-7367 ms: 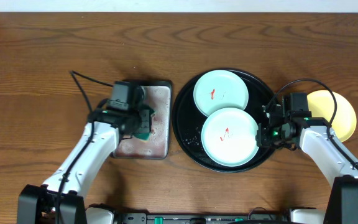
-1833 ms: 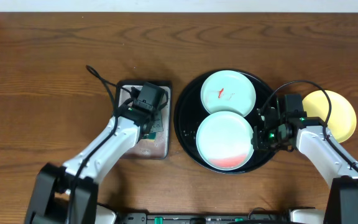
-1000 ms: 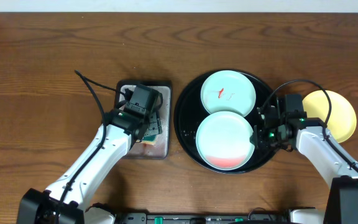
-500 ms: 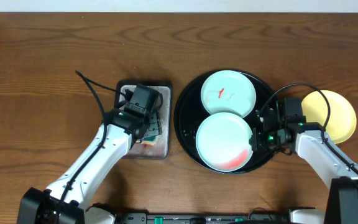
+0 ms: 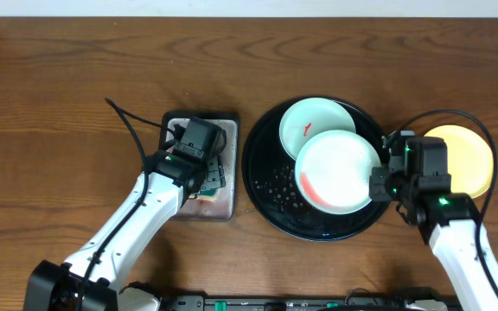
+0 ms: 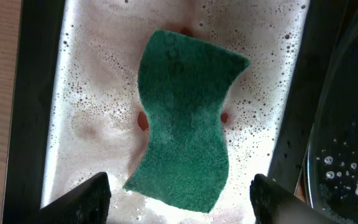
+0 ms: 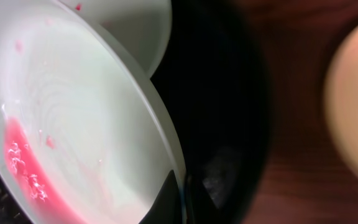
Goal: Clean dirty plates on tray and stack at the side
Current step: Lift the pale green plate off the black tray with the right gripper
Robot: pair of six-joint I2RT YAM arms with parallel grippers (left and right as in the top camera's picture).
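My right gripper (image 5: 379,184) (image 7: 182,199) is shut on the right rim of a mint-green plate (image 5: 340,171) (image 7: 86,124). The plate is raised and tilted over the black tray (image 5: 266,186) (image 7: 222,112), with pink liquid pooled at its lower left edge. It overlaps a second mint-green plate (image 5: 305,125) (image 7: 135,25), marked with red, at the tray's far side. A pale yellow plate (image 5: 469,155) (image 7: 353,93) lies on the table right of the tray. My left gripper (image 5: 204,177) (image 6: 180,199) hangs open above the green sponge (image 6: 185,146).
The sponge lies in soapy water in a rectangular grey metal tray (image 5: 227,130) (image 6: 86,124) just left of the black tray. Water drops dot the black tray's bare left part (image 5: 275,186). A black cable (image 5: 132,130) loops off my left arm.
The right gripper has lifted the near plate and carried it up and to the right, over the far plate's edge. The pink liquid has run to its left side. The left arm has stayed still.
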